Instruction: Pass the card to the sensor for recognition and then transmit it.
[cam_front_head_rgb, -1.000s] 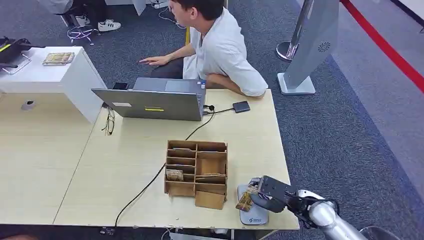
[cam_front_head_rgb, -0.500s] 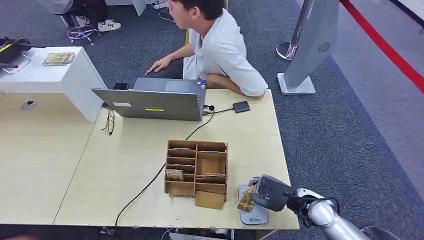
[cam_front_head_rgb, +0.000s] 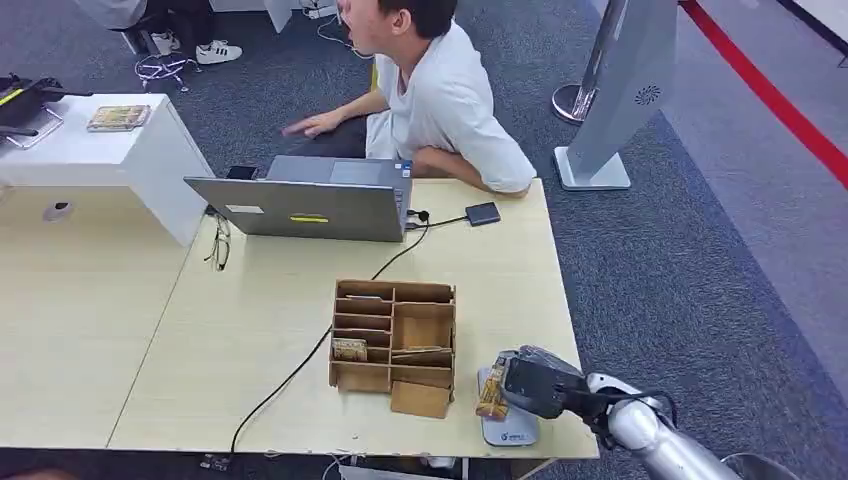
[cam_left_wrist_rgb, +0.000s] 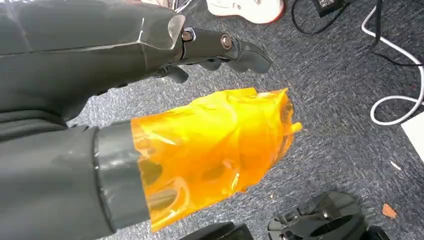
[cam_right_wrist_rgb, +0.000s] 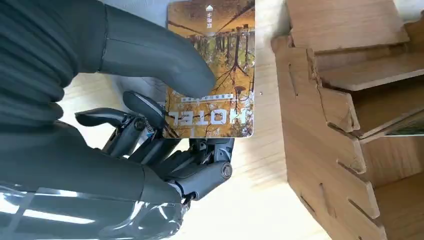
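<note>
Spanning the pale wooden worktop (cam_front_head_rgb: 250, 330), the scene runs from a grey laptop (cam_front_head_rgb: 300, 208) at the far edge, where a person (cam_front_head_rgb: 440, 95) in a white shirt sits, down to the near right corner where the work is taking place. A brown wooden organiser (cam_front_head_rgb: 392, 345) with open compartments stands mid-worktop, and just beside it, towards the near right corner, lies the flat pale grey sensor (cam_front_head_rgb: 508, 425).

The right robot hand (cam_front_head_rgb: 535, 383) reaches in from the lower right and grips the card (cam_front_head_rgb: 492, 397), thumb pressed across its printed face and fingers (cam_right_wrist_rgb: 150, 137) curled behind, as the right wrist view makes plain. The card, printed with autumn trees and the word HOTEL, appears to be held roughly flat, face up, with its long axis running front to back, its near edge over the sensor's near-left part; whether it actually touches the pad cannot be told from the head view. The card thus lies between the robot hand and the organiser, directly above the reader, so the coming move likely turns on lowering it towards the pad rather than on travelling sideways.

The left robot hand (cam_left_wrist_rgb: 165, 100), its thumb wrapped in orange film, hangs over grey carpet well apart from the worktop, holding nothing, fingers loosely spread. The right robot hand is by far the nearer to sensor and card.
</note>
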